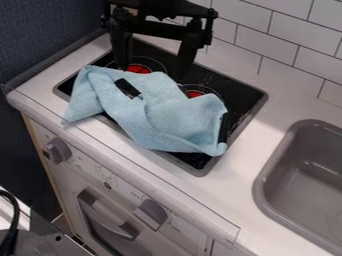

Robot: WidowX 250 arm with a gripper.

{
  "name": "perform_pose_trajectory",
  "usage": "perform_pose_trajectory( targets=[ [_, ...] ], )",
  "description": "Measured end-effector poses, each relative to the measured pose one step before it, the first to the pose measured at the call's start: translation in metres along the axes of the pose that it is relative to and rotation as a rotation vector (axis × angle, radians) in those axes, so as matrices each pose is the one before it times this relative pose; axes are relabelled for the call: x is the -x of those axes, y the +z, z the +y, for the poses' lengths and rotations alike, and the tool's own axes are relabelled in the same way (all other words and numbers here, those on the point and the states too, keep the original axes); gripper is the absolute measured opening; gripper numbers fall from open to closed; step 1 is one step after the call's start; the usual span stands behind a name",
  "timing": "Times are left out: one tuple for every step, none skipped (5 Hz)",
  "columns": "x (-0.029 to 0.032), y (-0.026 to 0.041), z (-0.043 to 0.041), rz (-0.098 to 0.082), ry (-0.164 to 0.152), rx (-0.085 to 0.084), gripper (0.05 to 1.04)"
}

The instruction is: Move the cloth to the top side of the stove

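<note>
At the near left corner, a black cable [13,222] curves beside a dark grey panel [50,240]. Next comes the front of a white toy oven [73,195], with a grey handle [107,214] across its door. Above the door are two grey knobs, a left knob [59,150] and a right knob [152,214]. A clear strip [194,216] edges the white countertop [244,170] along the front. To the right, a grey sink [287,170] is set into the counter.

Left of the sink is a black stovetop [244,97] with a grey rim. A light blue cloth [167,112] lies crumpled and folded across its middle and near side, one corner spilling over the near rim onto the counter at the left. Something black shows through a gap in the folds; what it is cannot be told. Beyond the cloth, two burners with red centres, a left burner [138,69] and a right burner [194,94], are partly covered.

Over the far left part of the stovetop hangs the black gripper [151,73], pointing down, its two fingers spread wide apart with nothing clamped between them. Behind stand a white tiled wall [274,45] and, at the left, a dark blue wall [40,35].
</note>
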State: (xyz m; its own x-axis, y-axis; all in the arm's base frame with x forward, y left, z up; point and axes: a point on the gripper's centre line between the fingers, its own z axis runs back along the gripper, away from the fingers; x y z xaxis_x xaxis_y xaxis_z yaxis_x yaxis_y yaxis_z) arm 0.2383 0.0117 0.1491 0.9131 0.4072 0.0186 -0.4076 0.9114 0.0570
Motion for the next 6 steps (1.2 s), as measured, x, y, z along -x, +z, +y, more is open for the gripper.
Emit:
perform_pose_trajectory(
  targets=[
    [0.00137, -0.00735, 0.00050, 0.0226, 0.0043, -0.0098, 1.001],
    [-0.01270, -0.02934, -0.00186, 0.0245, 0.0241, -0.0114, 1.001],
    [-0.01590, -0.04086, -0.00278, 0.0684, 0.0101, 0.0252, 1.001],
    [-0.01427, -0.03657, 0.00331, 0.0503, 0.0036, 0.0471, 1.001],
    [-0.00742, -0.01890, 0.00674, 0.0290, 0.0135, 0.0192, 1.000],
    [-0.00689, -0.00144, -0.00148, -0.0254, -0.0125, 0.0134, 1.001]
  ],
)
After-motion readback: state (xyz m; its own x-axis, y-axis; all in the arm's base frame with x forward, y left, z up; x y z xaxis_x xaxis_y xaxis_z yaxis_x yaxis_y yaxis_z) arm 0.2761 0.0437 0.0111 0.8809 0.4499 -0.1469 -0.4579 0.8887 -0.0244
